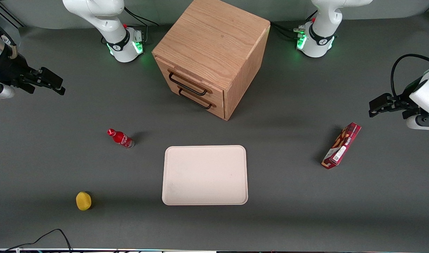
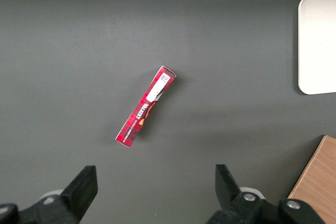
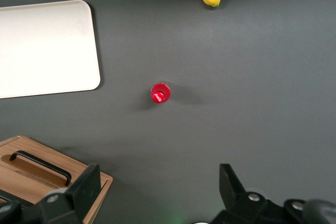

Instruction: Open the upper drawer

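Note:
The light-oak cube cabinet (image 1: 214,38) stands at the back middle of the table. Its upper drawer (image 1: 197,80) is shut, with a long black bar handle (image 1: 187,84). The lower drawer (image 1: 204,97) under it is also shut. My right gripper (image 1: 54,84) hovers open and empty above the table, well off toward the working arm's end and apart from the cabinet. In the right wrist view the gripper (image 3: 159,171) is open over bare table, with a cabinet corner and one black handle (image 3: 40,165) beside one finger. I cannot tell which drawer that handle belongs to.
A red bottle (image 1: 120,138) stands nearer the front camera than the cabinet, and a yellow object (image 1: 83,201) lies nearer still. A white tray (image 1: 204,175) lies in the middle. A red box (image 1: 341,145) lies toward the parked arm's end.

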Tool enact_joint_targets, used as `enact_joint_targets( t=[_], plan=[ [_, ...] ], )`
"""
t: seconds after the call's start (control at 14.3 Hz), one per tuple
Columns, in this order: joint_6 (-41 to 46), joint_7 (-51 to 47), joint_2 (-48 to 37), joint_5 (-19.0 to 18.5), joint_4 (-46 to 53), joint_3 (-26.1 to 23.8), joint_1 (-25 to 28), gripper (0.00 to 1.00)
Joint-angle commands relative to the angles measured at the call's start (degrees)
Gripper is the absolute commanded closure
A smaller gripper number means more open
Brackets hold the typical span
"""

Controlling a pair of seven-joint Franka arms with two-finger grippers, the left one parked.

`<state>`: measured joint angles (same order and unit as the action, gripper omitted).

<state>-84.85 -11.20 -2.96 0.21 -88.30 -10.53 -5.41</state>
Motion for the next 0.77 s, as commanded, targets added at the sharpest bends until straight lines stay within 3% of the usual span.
enact_joint_targets(
  t=[0.0,0.7],
  plan=[
    [2.06,1.26,-0.03,0.23,1.11,0.25,-0.04,0.0],
    [2.59,3.11,0.06,-1.1,3.83,-0.8,0.66,0.0]
  ],
)
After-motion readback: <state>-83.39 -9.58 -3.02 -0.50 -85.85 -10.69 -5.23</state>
